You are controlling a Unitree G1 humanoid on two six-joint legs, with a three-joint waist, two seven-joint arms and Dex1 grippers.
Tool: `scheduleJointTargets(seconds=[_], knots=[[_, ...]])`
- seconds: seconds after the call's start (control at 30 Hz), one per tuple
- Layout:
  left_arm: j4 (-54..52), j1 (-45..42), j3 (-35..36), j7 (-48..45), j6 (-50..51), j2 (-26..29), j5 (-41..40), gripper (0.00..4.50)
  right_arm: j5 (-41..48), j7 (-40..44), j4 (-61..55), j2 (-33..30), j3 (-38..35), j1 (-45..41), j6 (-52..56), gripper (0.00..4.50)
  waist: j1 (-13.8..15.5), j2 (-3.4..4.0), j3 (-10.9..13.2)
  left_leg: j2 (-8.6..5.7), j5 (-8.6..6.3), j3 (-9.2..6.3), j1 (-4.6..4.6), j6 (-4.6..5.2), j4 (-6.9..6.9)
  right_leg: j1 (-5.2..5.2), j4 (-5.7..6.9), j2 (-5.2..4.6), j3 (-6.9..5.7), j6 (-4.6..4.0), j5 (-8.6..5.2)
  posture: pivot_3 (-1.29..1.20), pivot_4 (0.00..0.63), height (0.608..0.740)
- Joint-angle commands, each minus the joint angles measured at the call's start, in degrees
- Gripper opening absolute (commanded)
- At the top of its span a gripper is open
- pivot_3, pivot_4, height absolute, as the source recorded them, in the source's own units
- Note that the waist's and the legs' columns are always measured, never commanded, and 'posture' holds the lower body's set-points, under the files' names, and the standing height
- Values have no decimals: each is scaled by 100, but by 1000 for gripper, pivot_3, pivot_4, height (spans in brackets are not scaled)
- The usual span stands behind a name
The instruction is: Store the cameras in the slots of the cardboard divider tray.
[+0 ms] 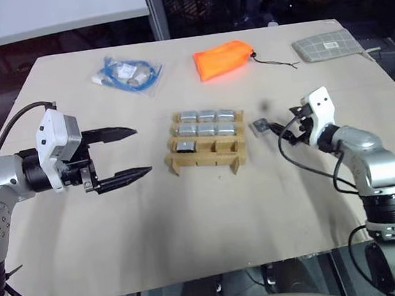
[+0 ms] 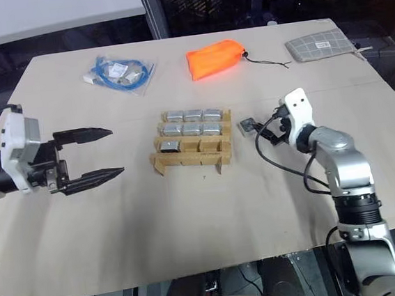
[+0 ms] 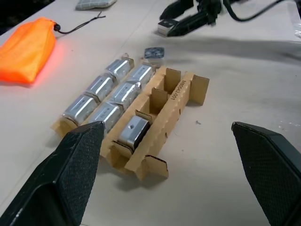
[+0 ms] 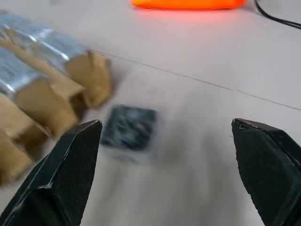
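We see seven cameras filling the cardboard divider tray, two front-row slots free. At centre right the right gripper, fingers spread, points at the loose camera, likely to pick it. At left the left gripper hangs wide, empty, clear of the tray.

Silver-grey cameras in brown cardboard tray; orange pouch; grey checked cloth; blue cable bag.

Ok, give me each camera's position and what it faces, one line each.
Head pair: looks forward and down on the cardboard divider tray; left tool and right tool show.
Left wrist: looks along its open fingers at the tray.
Right wrist: faces the loose camera lying beside the tray.
Shared: tray, loose camera.
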Motion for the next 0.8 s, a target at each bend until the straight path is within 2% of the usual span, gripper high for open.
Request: scheduleJointTargets(seconds=[0.03, 0.33, 0.8], knots=[[-124, -53, 110, 71, 15, 14, -100, 4500, -31, -376, 195, 204, -48, 3, -407, 4387, 12, -1, 0, -1, 0, 0, 0, 0, 0, 1, -1, -1, 0, 0, 0, 0, 150, 740], [-247, 112, 254, 162, 58, 1, -137, 4500, 7, -689, 820, 654, 48, -165, -862, 4387, -16, -1, 0, 0, 1, 0, 1, -1, 0, 0, 1, 3, 0, 0, 0, 0, 150, 740], [-276, 169, 305, 212, 103, 41, -172, 4500, 46, -629, 788, 635, 272, -139, -825, 4387, -21, -1, 0, 1, 1, -1, 1, -1, 0, 1, 1, 2, 0, 0, 0, 0, 150, 740]])
